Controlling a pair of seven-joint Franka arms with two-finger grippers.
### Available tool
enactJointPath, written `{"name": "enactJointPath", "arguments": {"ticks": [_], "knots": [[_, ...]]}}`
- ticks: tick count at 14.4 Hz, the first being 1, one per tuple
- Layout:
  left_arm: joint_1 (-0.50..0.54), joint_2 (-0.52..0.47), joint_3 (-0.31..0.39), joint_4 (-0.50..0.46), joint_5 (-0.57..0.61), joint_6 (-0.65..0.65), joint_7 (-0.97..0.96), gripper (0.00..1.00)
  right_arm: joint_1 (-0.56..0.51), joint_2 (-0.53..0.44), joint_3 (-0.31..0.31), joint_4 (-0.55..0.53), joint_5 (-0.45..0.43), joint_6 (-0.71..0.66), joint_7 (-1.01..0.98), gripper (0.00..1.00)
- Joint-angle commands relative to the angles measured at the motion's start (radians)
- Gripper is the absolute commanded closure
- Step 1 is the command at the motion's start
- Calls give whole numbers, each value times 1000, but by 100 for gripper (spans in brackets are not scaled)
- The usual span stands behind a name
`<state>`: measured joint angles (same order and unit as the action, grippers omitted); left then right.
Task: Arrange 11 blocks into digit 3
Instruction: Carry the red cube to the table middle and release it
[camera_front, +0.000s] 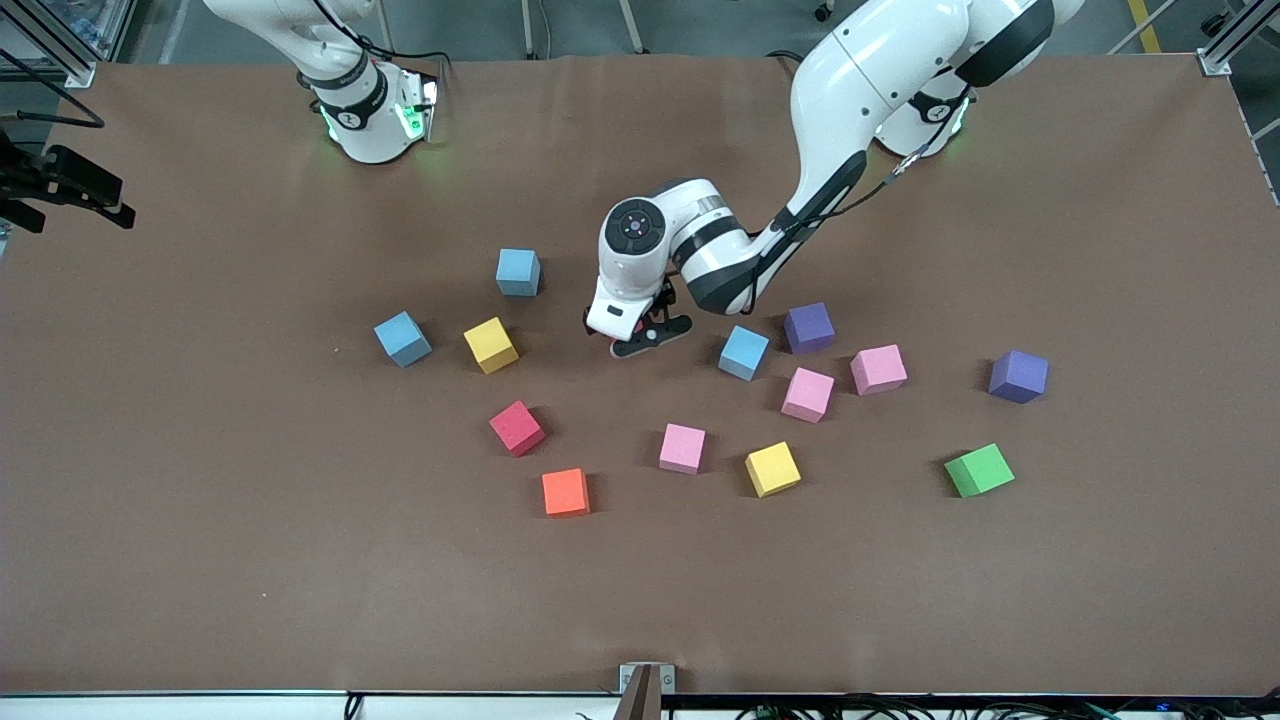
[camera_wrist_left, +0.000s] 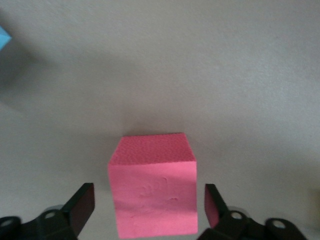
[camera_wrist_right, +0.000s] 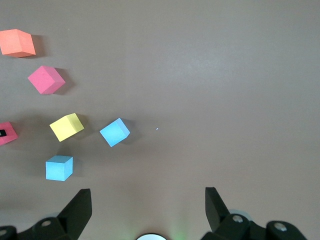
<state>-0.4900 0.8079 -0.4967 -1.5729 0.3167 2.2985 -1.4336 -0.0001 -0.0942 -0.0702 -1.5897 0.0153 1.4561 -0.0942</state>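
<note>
Between left claw (camera_wrist_left: 150, 210) fingers: red cube (camera_wrist_left: 152, 192), ungripped, hidden from front; right claw (camera_wrist_right: 148, 207) open.

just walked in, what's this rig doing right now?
Blocks are still scattered over the table, no digit 3 yet. The left gripper is down near the middle with its fingers on either side of a red block, not yet touching it. The right gripper waits open, up by its base.
</note>
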Motion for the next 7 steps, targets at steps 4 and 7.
{"name": "enactJointPath", "arguments": {"ticks": [4,7], "knots": [[8,-76,-6,-74,73,-19,110,71,-3,-13,-2,13,-5,-5,-15,0],[10,-142,-31,-156,73,-17,208,71,-8,-4,-3,14,-6,1,-10,0]]}}
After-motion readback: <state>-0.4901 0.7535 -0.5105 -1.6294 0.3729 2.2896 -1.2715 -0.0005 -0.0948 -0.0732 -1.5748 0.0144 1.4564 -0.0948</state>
